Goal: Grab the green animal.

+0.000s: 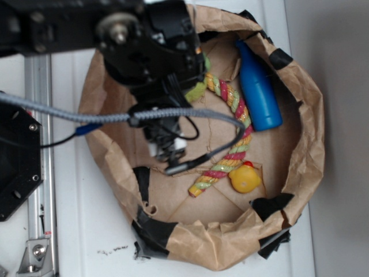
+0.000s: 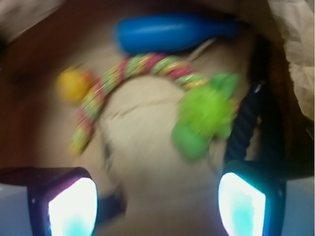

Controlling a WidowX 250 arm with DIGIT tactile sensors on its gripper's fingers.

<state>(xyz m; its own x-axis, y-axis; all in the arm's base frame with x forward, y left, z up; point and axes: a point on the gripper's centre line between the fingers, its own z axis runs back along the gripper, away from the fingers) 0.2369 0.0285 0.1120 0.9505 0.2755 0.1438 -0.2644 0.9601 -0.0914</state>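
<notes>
I see a white counter [image 1: 86, 231] under even light, a metal rail [image 1: 39, 104] along its left side and a grey strip [image 1: 340, 115] at right.

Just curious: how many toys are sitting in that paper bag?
4: a blue bottle at the back, a striped rope mid-bag, a yellow duck at its end, a green animal partly under the arm. More may be hidden.

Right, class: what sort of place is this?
Probably a robot lab test bench: a paper-lined bin taped at the rim holds toys, such as the green animal and a rubber duck, under the robot's open hand.
</notes>
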